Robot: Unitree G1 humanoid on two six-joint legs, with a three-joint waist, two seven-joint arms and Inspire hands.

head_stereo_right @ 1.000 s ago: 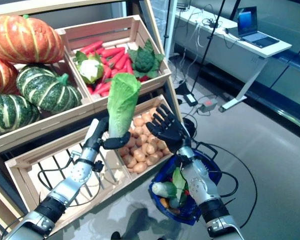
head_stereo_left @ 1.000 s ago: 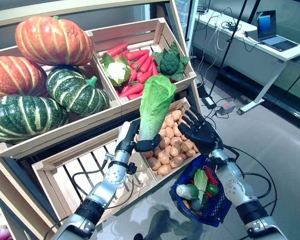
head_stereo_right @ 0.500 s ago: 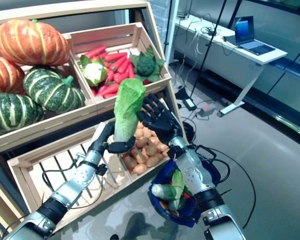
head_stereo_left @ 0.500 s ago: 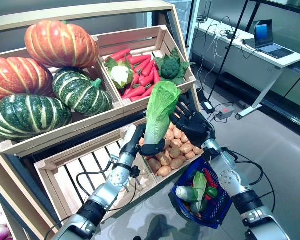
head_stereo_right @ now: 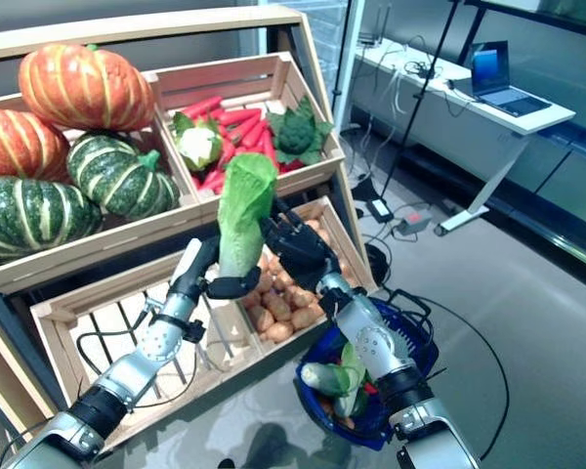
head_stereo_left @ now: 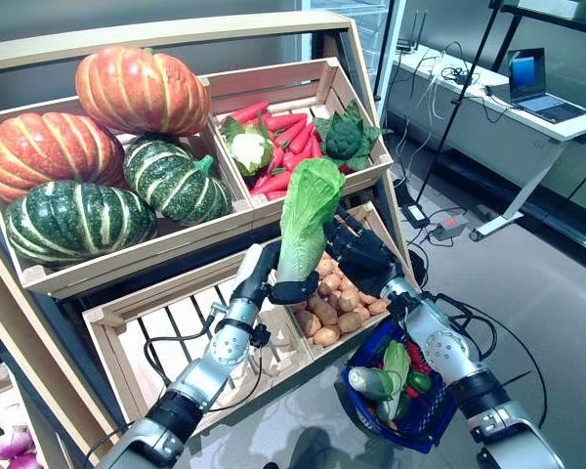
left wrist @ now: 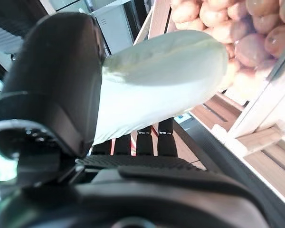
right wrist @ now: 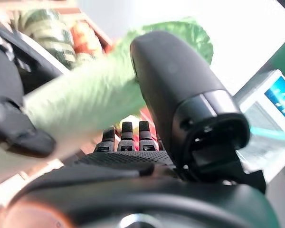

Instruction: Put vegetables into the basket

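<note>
A tall green lettuce [head_stereo_left: 308, 210] stands upright in front of the potato crate, with my left hand [head_stereo_left: 276, 286] shut on its pale stem. The left wrist view shows the thumb [left wrist: 52, 80] pressed against the lettuce [left wrist: 166, 80]. My right hand [head_stereo_left: 356, 256] is open with fingers spread, right beside the lettuce on its right. In the right wrist view its thumb [right wrist: 180, 95] lies close against the leaf [right wrist: 85, 95]. A blue basket [head_stereo_left: 425, 422] stands below my right forearm, lower right, holding a cucumber [head_stereo_left: 371, 381], a green leaf and red pieces.
Wooden shelf crates: pumpkins [head_stereo_left: 137, 90] and green squashes [head_stereo_left: 73, 220] upper left; red carrots [head_stereo_left: 293, 151], cauliflower [head_stereo_left: 249, 151] and broccoli [head_stereo_left: 344, 140] upper middle; potatoes [head_stereo_left: 337, 298] behind the hands; a slatted crate [head_stereo_left: 166, 327] lower left. A desk with a laptop [head_stereo_left: 539, 83] stands far right.
The view has shifted. My right hand has closed in leftward on the lettuce, from clear of it to right against it. The left hand keeps its hold.
</note>
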